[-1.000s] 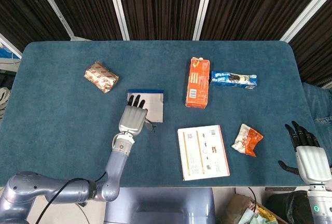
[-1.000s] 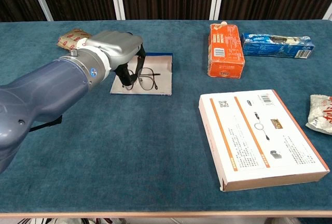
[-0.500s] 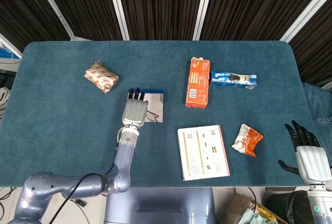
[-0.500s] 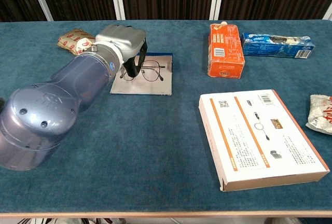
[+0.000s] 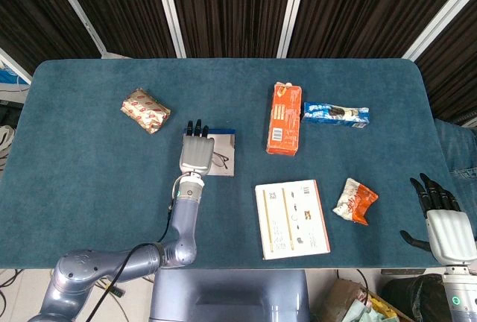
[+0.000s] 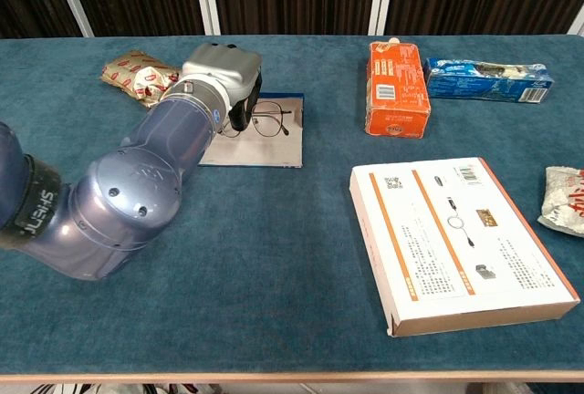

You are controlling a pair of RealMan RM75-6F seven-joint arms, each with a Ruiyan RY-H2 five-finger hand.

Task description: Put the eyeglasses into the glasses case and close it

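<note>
Nearest the robot, at the front right edge of the blue surface (image 6: 274, 257), the right hand (image 5: 446, 221) hangs just off the corner with its dark fingers spread apart and nothing in it. On the surface ahead lies a flat white box (image 6: 459, 243) with orange trim and printed diagrams, and to its right a crumpled white and orange snack packet (image 5: 355, 200). Further in, on the left side, the left arm (image 6: 137, 193) reaches forward, and the left hand (image 5: 197, 150) sits over the open glasses case (image 6: 265, 139), a flat grey panel with a dark blue edge at its far side. The eyeglasses (image 6: 266, 123) are over the case, their thin dark frame and round lenses showing just to the right of the hand; in the chest view the fingers are curled down at the left end of the frame and appear to pinch it, though the exact contact is hidden by the hand's silver back. Beyond the case to the left rests a gold and red wrapped packet (image 5: 145, 110). Toward the far right stands an orange carton (image 6: 396, 88) lying flat, and just beside it a blue and white biscuit package (image 5: 336, 113) lies lengthwise.
</note>
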